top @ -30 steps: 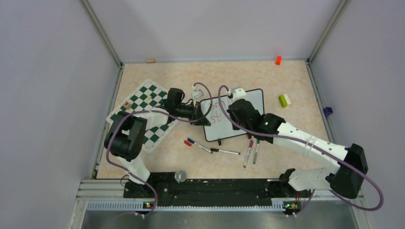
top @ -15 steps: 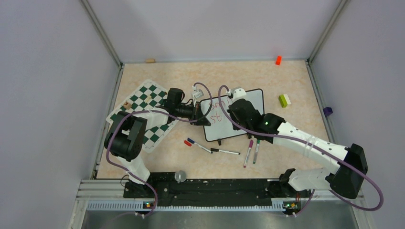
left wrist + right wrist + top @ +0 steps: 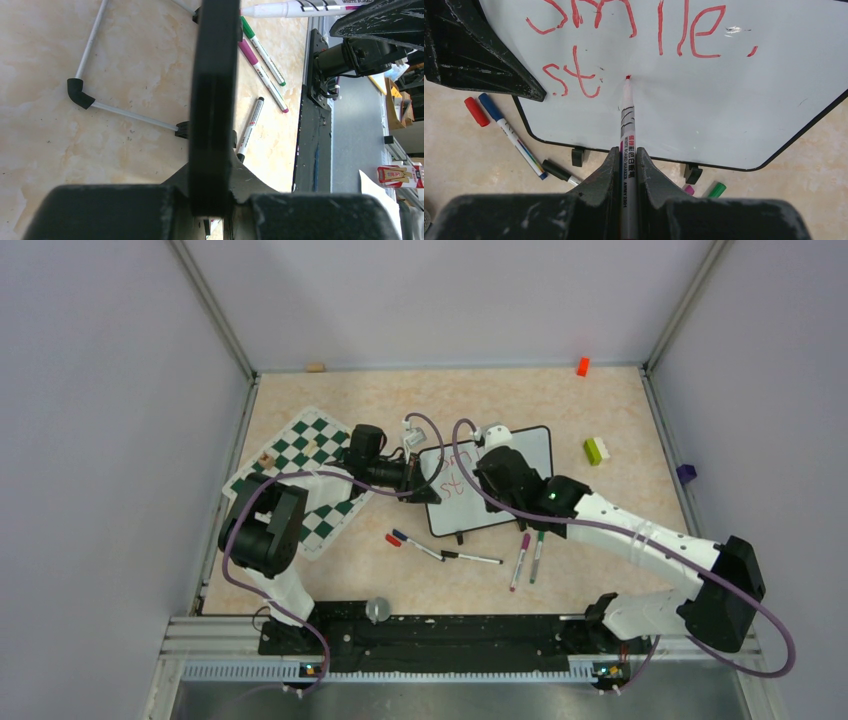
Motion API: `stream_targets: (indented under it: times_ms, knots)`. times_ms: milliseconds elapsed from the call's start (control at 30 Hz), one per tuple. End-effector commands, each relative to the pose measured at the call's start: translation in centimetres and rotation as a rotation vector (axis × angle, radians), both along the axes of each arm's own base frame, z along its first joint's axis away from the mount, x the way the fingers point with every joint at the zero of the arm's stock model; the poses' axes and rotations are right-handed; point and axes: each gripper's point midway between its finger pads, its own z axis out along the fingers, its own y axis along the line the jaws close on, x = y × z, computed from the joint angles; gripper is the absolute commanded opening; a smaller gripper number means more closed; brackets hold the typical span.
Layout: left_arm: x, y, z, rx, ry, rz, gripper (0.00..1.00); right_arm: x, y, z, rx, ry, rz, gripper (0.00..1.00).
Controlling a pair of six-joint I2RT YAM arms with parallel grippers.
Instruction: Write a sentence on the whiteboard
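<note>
Red writing (image 3: 682,30) on the whiteboard (image 3: 734,100) read "smile," with "st" beneath. My right pincer (image 3: 627,155) gripped a marker (image 3: 627,115) whose red tip met the surface just right of that "t". The whiteboard sat mid-worktop (image 3: 400,400) beside the checkered mat (image 3: 310,440), its left edge clamped in my left pincer (image 3: 212,200), and loose markers (image 3: 470,558) lay nearer me.

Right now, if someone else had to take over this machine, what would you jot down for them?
Left gripper: shut on the whiteboard by its edge, steadying it.
Right gripper: shut on the red marker, tip at the board.
Done: the sentence reads "smile," with "st" below.
Left: the rest of the second line.
</note>
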Motion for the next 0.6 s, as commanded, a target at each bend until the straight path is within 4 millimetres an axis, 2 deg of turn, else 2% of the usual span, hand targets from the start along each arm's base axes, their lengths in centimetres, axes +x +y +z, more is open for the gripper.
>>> stream_targets:
  times_ms: [0, 300, 567]
  knots:
    - [1.1, 0.4, -0.6, 0.073, -0.029, 0.067, 0.0, 1.2, 1.0, 1.4, 0.04, -0.039, 0.005, 0.0]
    - [1.2, 0.5, -0.7, 0.076, -0.03, 0.07, 0.0, 0.6, 1.7, 0.6, 0.05, -0.005, 0.046, 0.0]
    - [1.1, 0.4, -0.7, 0.076, -0.028, 0.068, 0.0, -0.7, 0.1, -0.9, 0.016, 0.039, 0.033, 0.0]
